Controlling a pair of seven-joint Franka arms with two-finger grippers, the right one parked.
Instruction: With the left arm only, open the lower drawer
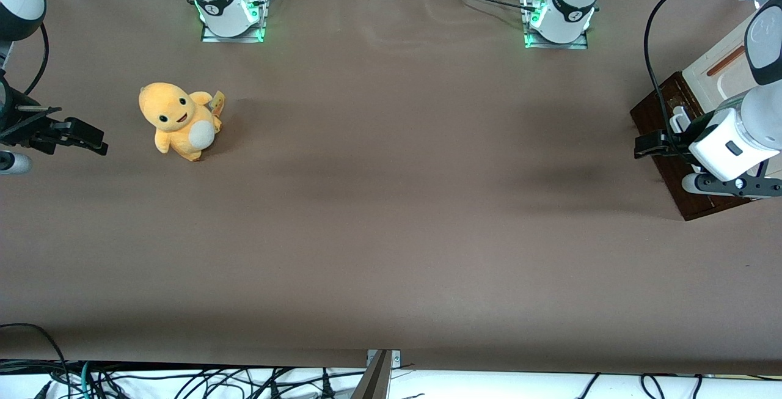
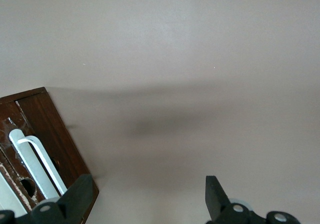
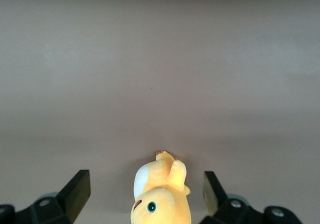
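Currently, front view: the black two-finger tool (image 1: 643, 144) is hovering before the dark brown wooden lower drawer (image 1: 677, 167), at three o'clock on the brown worktop (image 1: 391, 203). Wrist view: fingers (image 2: 80, 195) are spreading wide; the white bar handle (image 2: 37, 163) should be centred between them before closing.

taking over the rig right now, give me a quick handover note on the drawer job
Gripper: the left arm holds its gripper open and empty, just in front of the lower drawer at the working arm's end of the table. No contact with the white bar handle that I can see; one finger is beside it.
Things: the dark brown drawer front looks flush, no pale inside showing. A cream panel sits above it.
Done: approach only.
Left: line the fingers up on the handle, close, pull the drawer out.
Elsewhere: an orange plush toy stands toward the parked arm's end.
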